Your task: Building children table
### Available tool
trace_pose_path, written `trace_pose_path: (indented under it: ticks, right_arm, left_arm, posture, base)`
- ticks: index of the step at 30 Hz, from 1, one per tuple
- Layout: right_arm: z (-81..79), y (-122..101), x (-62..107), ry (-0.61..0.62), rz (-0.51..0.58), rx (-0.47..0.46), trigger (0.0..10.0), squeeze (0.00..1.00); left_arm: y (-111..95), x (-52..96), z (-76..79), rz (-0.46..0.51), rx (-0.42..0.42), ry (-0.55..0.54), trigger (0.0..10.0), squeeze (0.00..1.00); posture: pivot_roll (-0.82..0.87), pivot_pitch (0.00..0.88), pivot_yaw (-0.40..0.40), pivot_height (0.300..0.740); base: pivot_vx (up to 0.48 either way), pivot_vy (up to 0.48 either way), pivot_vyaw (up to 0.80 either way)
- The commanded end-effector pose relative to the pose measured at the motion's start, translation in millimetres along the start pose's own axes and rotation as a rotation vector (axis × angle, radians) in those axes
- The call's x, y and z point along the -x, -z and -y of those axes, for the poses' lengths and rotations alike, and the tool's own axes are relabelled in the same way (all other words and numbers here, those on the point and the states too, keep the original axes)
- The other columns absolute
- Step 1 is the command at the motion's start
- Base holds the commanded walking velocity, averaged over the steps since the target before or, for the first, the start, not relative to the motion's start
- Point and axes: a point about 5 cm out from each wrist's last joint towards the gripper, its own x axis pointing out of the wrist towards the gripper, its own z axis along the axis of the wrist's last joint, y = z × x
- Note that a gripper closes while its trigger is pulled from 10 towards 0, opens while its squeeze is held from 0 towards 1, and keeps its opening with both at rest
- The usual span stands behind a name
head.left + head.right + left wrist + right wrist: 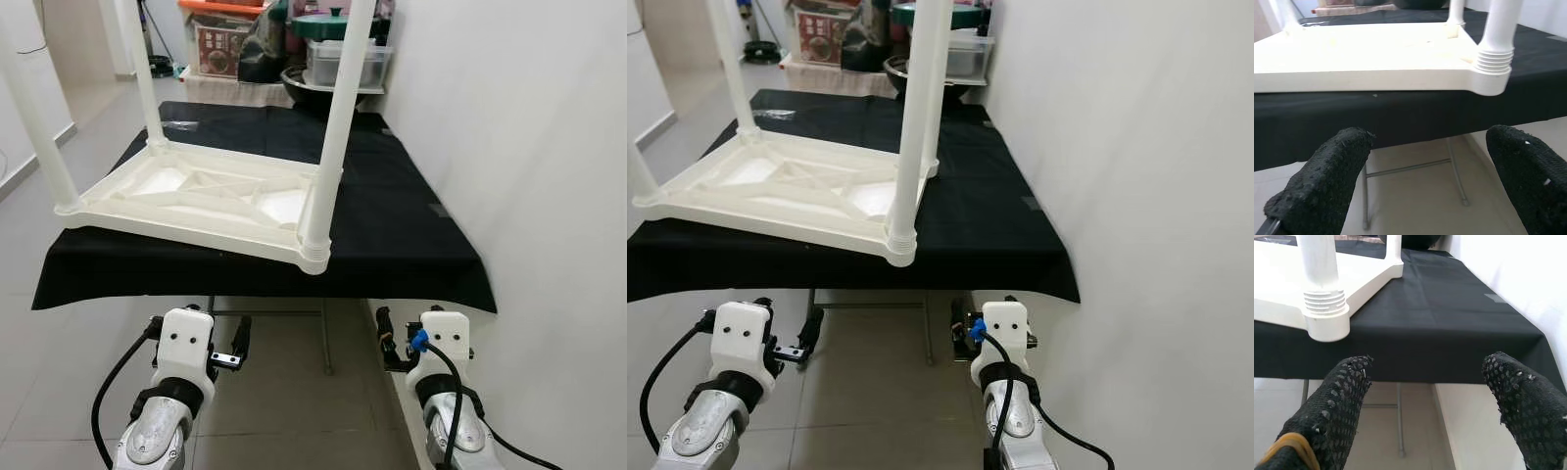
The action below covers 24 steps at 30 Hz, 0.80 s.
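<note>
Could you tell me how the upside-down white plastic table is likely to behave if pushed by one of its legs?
The upside-down white plastic table looks light and stiff, so it would probably slide on the black cloth. Pushed high on the near leg, it might tip instead.

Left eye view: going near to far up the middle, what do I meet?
Left hand and right hand → black cloth edge → upturned white table's near leg → table underside → storage clutter at the back.

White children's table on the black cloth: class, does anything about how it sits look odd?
Yes. The white table lies upside down, legs pointing up, and its near corner sits at the front edge of the black cloth. Both grippers, left and right, hang open below.
</note>
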Motion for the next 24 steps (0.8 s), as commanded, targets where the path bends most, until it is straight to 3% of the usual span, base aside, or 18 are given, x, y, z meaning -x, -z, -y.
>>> trace_pose_path:
  ticks: [1,12,24]
  right_arm:
    - [8.9,-3.5,-5.2,0.046,0.017,0.018,10.0,0.00]
    - [46.0,-38.9,-32.0,0.248,0.132,-0.008,10.0,0.00]
    - [48.3,-45.5,-38.0,0.271,0.143,-0.028,10.0,0.00]
  left_arm:
    - [-5.3,-0.1,-3.1,0.018,-0.021,-0.025,10.0,0.00]
    - [-21.9,-6.0,-15.9,0.074,-0.035,-0.064,10.0,0.00]
    - [-30.1,-8.5,-24.6,0.099,-0.061,-0.074,10.0,0.00]
  posture:
    - [0.09,0.000,-0.080,0.740]
    - [0.10,0.000,-0.092,0.740]
    - [0.10,0.000,-0.092,0.740]
  base:
    - [0.000,0.000,0.00]
    - [0.179,0.000,0.00]
    - [0.281,0.000,0.00]
